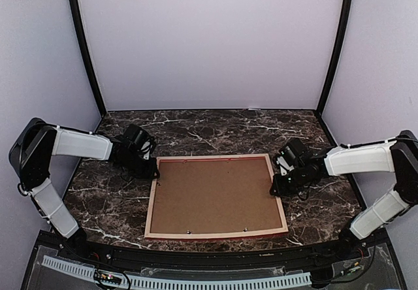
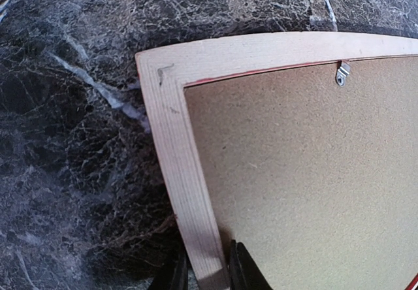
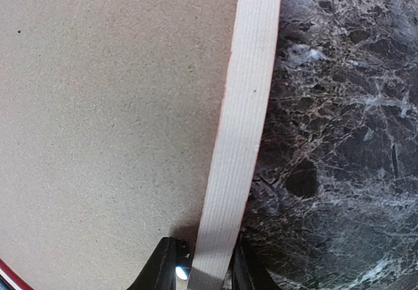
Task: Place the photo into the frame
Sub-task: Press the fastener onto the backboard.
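Note:
The frame point(image 1: 215, 234) lies face down on the marble table, its pale wood back up, with a brown backing board point(image 1: 215, 195) filling it. The photo is hidden. My left gripper point(image 1: 154, 171) is at the frame's far-left corner. In the left wrist view its jaws point(image 2: 208, 273) are shut on the left rail point(image 2: 173, 140), one finger on each side. My right gripper point(image 1: 277, 187) is at the right rail. In the right wrist view its jaws point(image 3: 208, 270) pinch that rail point(image 3: 245, 107), one finger over the board point(image 3: 111, 107) and the other over the table.
A small metal hanger point(image 2: 341, 73) is fixed to the board near the far rail. Two small metal tabs point(image 1: 188, 232) sit along the near rail. Dark marble table point(image 1: 209, 127) surrounds the frame, with pale walls behind and at both sides.

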`<state>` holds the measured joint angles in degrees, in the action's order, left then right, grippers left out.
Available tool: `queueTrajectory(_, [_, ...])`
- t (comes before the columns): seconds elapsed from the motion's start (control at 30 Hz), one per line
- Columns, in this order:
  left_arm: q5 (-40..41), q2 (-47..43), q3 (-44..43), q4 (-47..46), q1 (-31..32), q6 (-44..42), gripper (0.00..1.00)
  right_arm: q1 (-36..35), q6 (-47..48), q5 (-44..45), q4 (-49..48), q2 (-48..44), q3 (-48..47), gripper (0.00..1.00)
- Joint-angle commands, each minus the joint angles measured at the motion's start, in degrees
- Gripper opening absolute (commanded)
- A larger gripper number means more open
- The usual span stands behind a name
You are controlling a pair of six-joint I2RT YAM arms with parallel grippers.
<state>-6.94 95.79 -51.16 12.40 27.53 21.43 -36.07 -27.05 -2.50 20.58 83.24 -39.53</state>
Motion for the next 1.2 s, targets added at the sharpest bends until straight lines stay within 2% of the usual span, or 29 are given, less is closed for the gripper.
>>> queueTrajectory(0.0, [0.2, 0.6, 0.4, 0.8, 0.0, -1.6, 0.21, 0.1, 7.1, -2.6, 1.5, 1.5, -0.8, 0.21])
queueTrajectory(0.2, [0.3, 0.8, 0.4, 0.8, 0.1, -1.7, 0.21, 0.4, 7.9, -4.3, 1.6, 2.1, -1.5, 0.21])
queueTrajectory(0.43, [0.6, 0.7, 0.1, 1.1, 0.1, -1.7, 0.21, 0.4, 5.5, -4.2, 3.7, 1.5, -1.8, 0.35])
queueTrajectory(0.83, [0.9, 1.2, 0.0, 1.2, 0.1, -1.8, 0.22, 1.2, 4.9, -6.5, 6.2, 0.4, -2.0, 0.33])
queueTrajectory(1.17, [2.5, 1.8, -0.3, 1.8, 0.1, -2.1, 0.21, 1.2, 6.5, -8.2, 5.8, 1.7, -2.0, 0.37])
